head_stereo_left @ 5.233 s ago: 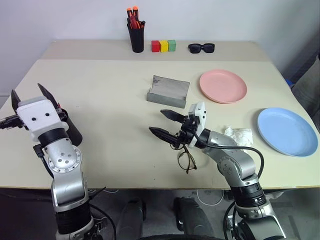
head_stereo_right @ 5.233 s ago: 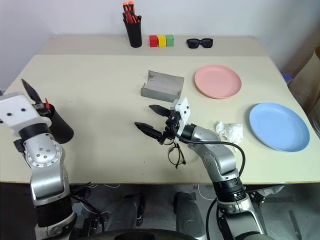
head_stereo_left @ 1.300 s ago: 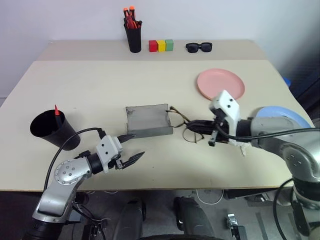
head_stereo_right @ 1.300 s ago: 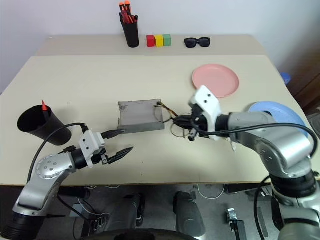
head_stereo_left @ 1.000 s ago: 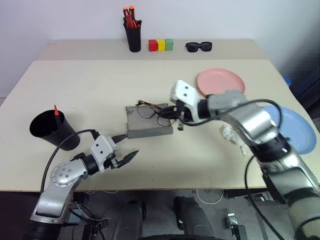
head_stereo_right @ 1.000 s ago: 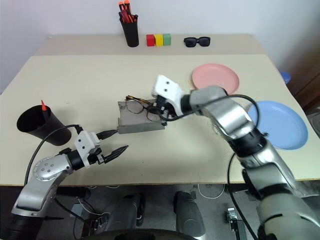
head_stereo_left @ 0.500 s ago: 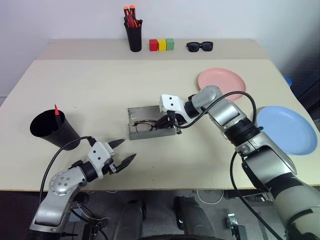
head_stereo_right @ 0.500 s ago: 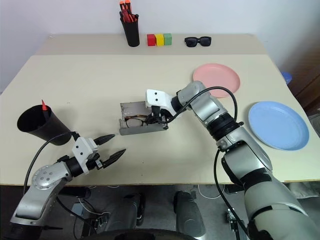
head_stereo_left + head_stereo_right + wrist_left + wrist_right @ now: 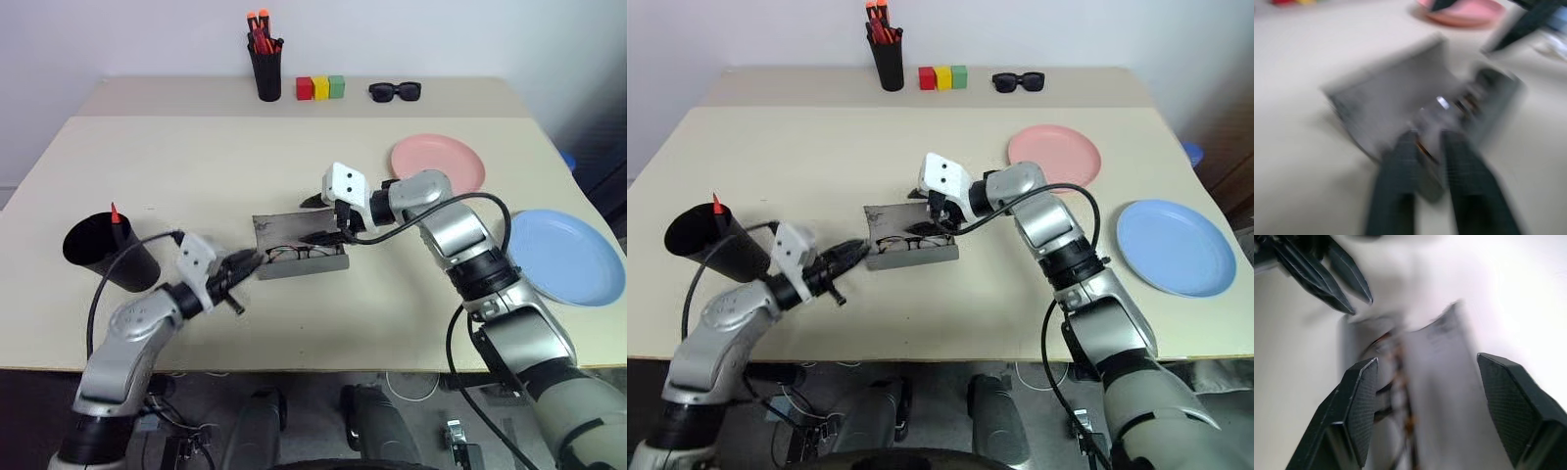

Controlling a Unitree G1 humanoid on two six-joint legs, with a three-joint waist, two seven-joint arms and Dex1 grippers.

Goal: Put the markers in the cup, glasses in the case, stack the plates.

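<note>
You had the glasses [image 9: 297, 253] lying inside the open grey case [image 9: 298, 248]. Your right gripper [image 9: 318, 219] hovered over the case with its fingers partly open, holding nothing. Your left gripper [image 9: 247, 262] sat at the case's left end, fingers nearly together; I couldn't tell if they pinched it.

We find no readable text, label, brand, number or sign on anything here; nothing on the table or the things standing on it carries writing we can make out.
</note>
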